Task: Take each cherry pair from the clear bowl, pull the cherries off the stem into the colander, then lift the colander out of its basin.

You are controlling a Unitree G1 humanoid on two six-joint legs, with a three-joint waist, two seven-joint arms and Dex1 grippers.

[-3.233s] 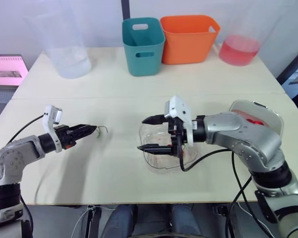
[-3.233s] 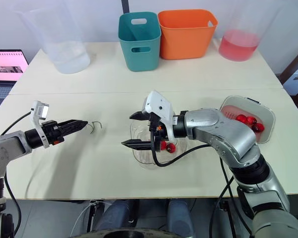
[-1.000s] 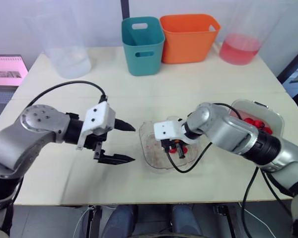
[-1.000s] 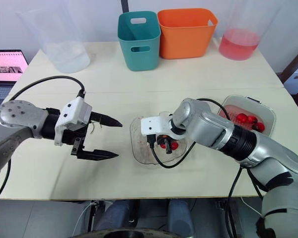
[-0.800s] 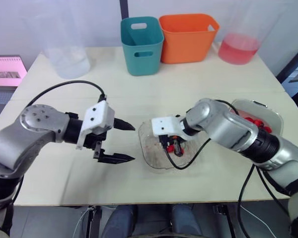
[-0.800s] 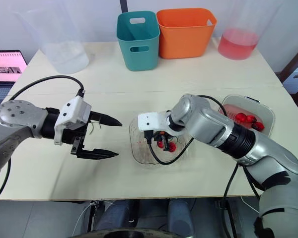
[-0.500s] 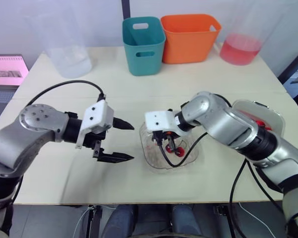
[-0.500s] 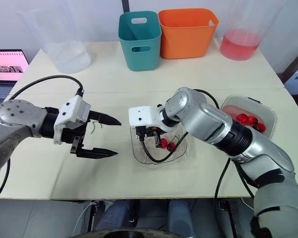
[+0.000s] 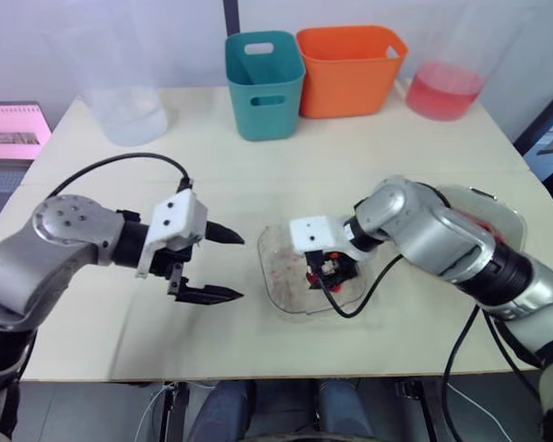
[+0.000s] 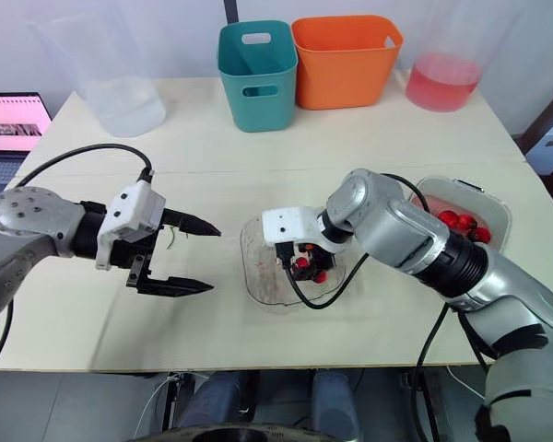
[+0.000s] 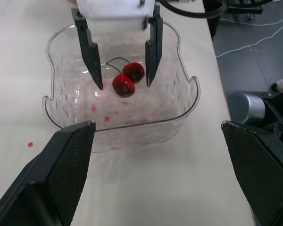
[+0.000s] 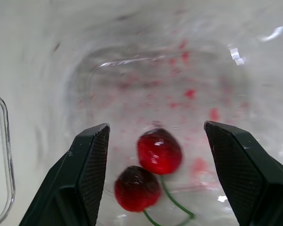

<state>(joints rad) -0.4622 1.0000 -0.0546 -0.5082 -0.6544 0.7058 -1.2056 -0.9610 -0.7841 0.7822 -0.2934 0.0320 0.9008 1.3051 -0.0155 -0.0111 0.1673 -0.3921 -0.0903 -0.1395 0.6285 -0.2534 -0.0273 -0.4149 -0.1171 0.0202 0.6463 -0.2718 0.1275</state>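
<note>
Currently the bowl (image 9: 275, 276) stands at the middle of the counter (image 9: 350, 175). One cherry pair (image 11: 127, 80) lies on its floor, both cherries joined by a green stem. Right jaws: down inside the bowl, part open, with one finger (image 11: 91, 52) on each side of the pair and a gap to each cherry; nothing is gripped. Left jaws: wide open and empty, hovering above the counter to the left of the bowl, tips pointing toward it, apart from its wall. A bare stem (image 10: 170, 239) lies on the counter just beside the left jaws. The colander (image 10: 433, 210) sits in its basin (image 10: 488, 196) near the counter's right edge, with several cherries (image 10: 459, 222) inside. Along the far edge stand a jug (image 10: 120, 83), a teal bin (image 10: 256, 64), an orange bin (image 10: 346, 60) and a pink tub (image 10: 442, 83)
</note>
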